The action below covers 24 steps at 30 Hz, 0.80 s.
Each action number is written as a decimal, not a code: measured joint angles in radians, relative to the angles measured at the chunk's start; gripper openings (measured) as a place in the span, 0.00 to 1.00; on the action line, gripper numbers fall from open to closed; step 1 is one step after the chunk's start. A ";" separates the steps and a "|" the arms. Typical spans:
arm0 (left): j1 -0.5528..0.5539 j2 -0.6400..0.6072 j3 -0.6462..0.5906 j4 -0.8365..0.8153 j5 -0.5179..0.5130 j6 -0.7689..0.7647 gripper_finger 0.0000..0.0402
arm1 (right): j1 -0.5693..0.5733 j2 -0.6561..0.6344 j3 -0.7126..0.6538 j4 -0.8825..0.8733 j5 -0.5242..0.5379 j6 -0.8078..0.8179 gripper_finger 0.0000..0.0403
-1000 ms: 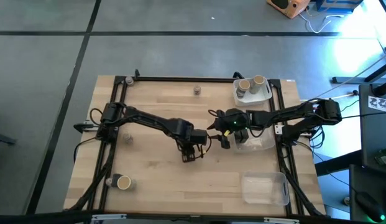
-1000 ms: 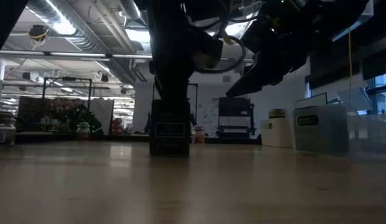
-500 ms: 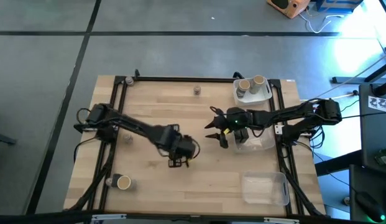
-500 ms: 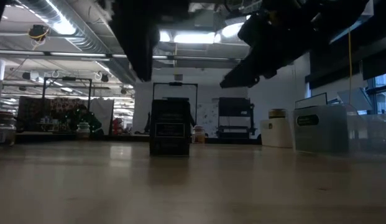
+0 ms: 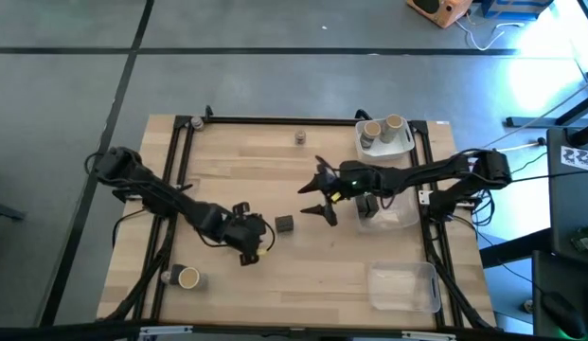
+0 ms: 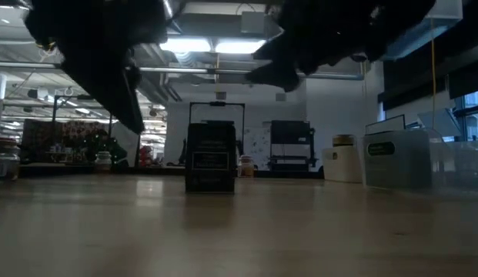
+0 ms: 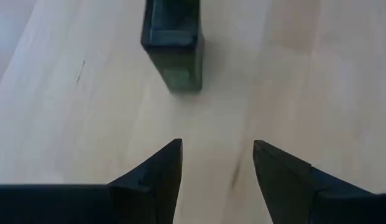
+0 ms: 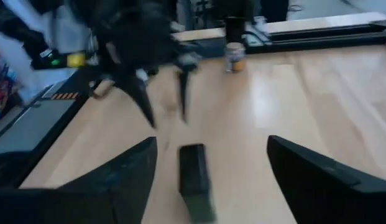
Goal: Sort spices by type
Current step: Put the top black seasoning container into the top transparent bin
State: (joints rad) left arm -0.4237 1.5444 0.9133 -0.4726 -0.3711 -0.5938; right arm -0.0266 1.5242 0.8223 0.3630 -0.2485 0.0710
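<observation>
A dark grey blocky spice stands upright and alone on the bare wood near the middle of the table, held by neither arm; the low view shows it as a dark box on the tabletop. The left gripper is just beside it, toward the left arm's side, with its two fingers spread apart and nothing between them; its wrist camera looks past them at the block a little way ahead. The right gripper hangs on the block's other side, near it but not touching, with its jaws splayed wide and empty; in its wrist view the block sits between the two fingers, farther off on the wood. At the far right corner a white rectangular tray holds two round tan-topped jars side by side. A clear plastic tray lies under the right arm, its contents hidden from above. A second clear tray sits near the front right corner, and nothing can be made out inside it. One more tan-topped jar stands at the front left edge, and a small greyish container stands alone near the far rail.
</observation>
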 joint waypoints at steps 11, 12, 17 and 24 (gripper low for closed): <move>0.007 0.008 -0.211 0.340 -0.143 -0.001 0.44 | 0.088 0.223 0.368 -0.425 0.176 -0.125 0.80; 0.008 0.008 -0.220 0.353 -0.145 0.003 0.44 | 0.089 0.243 0.391 -0.466 0.188 -0.125 0.80; 0.007 0.008 -0.242 0.363 -0.153 -0.025 0.44 | 0.096 0.346 0.471 -0.542 0.173 -0.125 0.80; 0.007 0.008 -0.258 0.397 -0.165 -0.038 0.44 | 0.108 0.425 0.474 -0.552 0.152 -0.121 0.80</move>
State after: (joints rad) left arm -0.4164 1.5524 0.6548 -0.0751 -0.5364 -0.6319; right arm 0.0812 1.9488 1.2961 -0.1890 -0.0965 -0.0500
